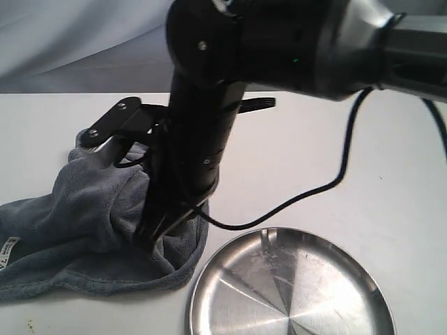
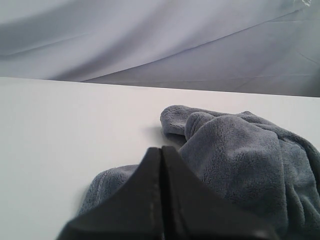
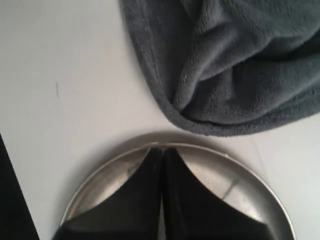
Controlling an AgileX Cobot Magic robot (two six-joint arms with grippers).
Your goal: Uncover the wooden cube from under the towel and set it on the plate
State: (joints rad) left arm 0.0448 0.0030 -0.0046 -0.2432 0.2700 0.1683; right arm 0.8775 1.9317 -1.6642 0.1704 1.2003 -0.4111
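Wooden cube out of sight in all three views; whereabouts impossible to tell. Towel (image 1: 77, 209) heaped in soft grey-blue folds on the white table (image 1: 391, 174), left of the plate (image 1: 293, 286) in the exterior view, small white tag (image 1: 8, 252) at its far left edge. One hemmed corner just beside the plate's rim, a narrow strip of table between them. Left pincer (image 2: 161, 149) closed tight, fingers meeting along one seam, no cloth seen between them, well above the table with the towel just past the tips. Right pincer (image 3: 161, 150) likewise pressed together and holding nothing, tips above the plate's rim on the towel side. Dark arm (image 1: 202, 139) across the exterior view, black cable (image 1: 314, 192) looping off it.
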